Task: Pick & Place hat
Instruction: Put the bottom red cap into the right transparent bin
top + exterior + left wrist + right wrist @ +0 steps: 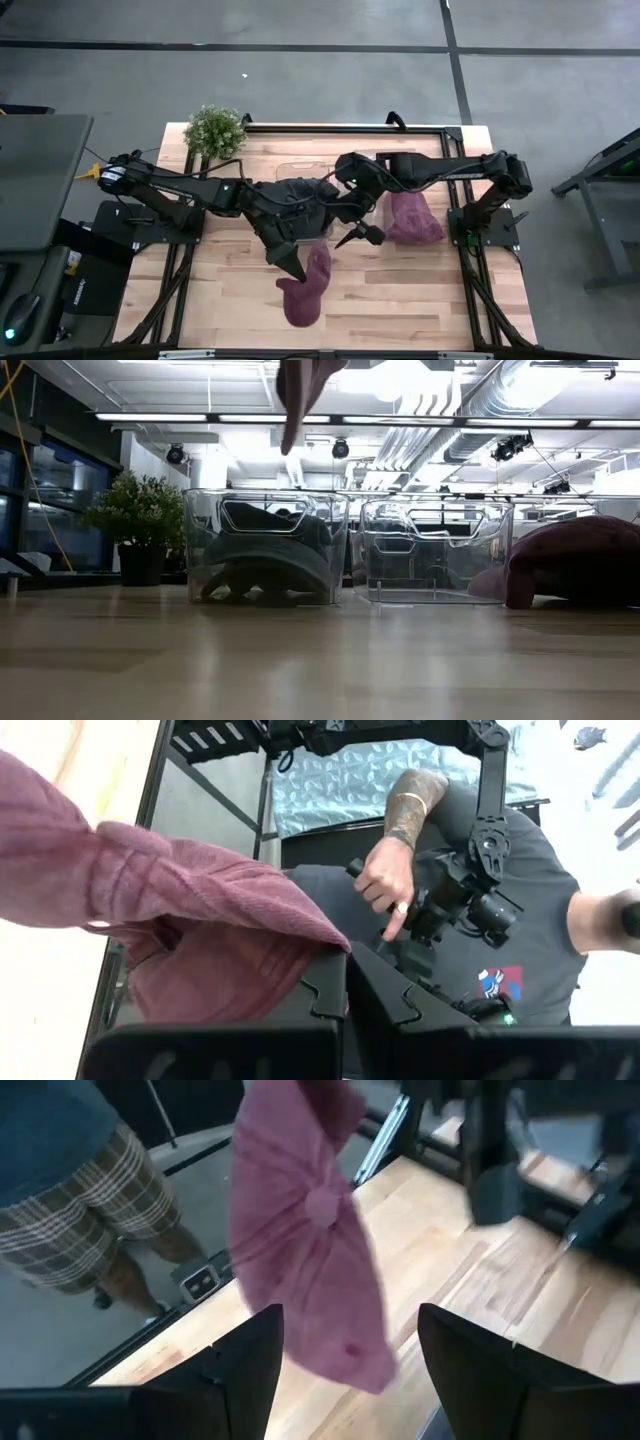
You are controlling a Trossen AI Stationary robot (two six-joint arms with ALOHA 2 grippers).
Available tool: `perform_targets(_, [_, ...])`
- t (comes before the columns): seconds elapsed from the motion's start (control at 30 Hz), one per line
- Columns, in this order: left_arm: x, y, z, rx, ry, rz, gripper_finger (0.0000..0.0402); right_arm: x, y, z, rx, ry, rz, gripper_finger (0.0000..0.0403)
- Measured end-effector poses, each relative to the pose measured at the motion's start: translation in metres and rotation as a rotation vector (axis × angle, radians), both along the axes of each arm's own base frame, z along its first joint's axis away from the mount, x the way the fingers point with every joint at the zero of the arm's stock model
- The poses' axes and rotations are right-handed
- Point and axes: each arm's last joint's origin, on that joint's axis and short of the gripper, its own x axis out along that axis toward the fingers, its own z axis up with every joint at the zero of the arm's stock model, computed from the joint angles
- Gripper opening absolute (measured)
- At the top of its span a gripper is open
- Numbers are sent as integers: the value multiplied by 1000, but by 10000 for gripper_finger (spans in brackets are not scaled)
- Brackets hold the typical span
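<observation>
A maroon hat hangs lifted over the table's near middle, shut in my left gripper. Its lower end dangles at the top of the low view, well above the wood. My right gripper is open just right of it, touching nothing. In the right wrist view the hat hangs beyond my right gripper. A second maroon hat lies on the table's right side, also seen in the low view. My left gripper pinches the maroon hat between its two fingers at a gathered edge of the cloth; how many layers I cannot tell. The fingers slant down toward the table's near edge. The hat is lifted clear and droops slack from the hold.
Two clear bins stand at the table's far middle: the left bin holds dark hats, the right bin looks empty. A potted plant is at the far left corner. A person stands beyond the near edge.
</observation>
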Motion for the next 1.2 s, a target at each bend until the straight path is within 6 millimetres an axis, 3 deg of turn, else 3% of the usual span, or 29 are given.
perform_targets(0.23, [0,0,0,-3,3,-6,0,6,3,0,38,-50,53,227])
perform_targets(0.67, [-1,-1,2,-34,9,-27,0,27,4,-18,74,-72,106,227])
perform_targets(0.97, [-1,-1,2,-62,38,-50,0,24,7,-22,133,-13,166,227])
perform_targets(1.2, [-2,-2,3,-82,44,-90,0,24,6,-23,72,-43,150,227])
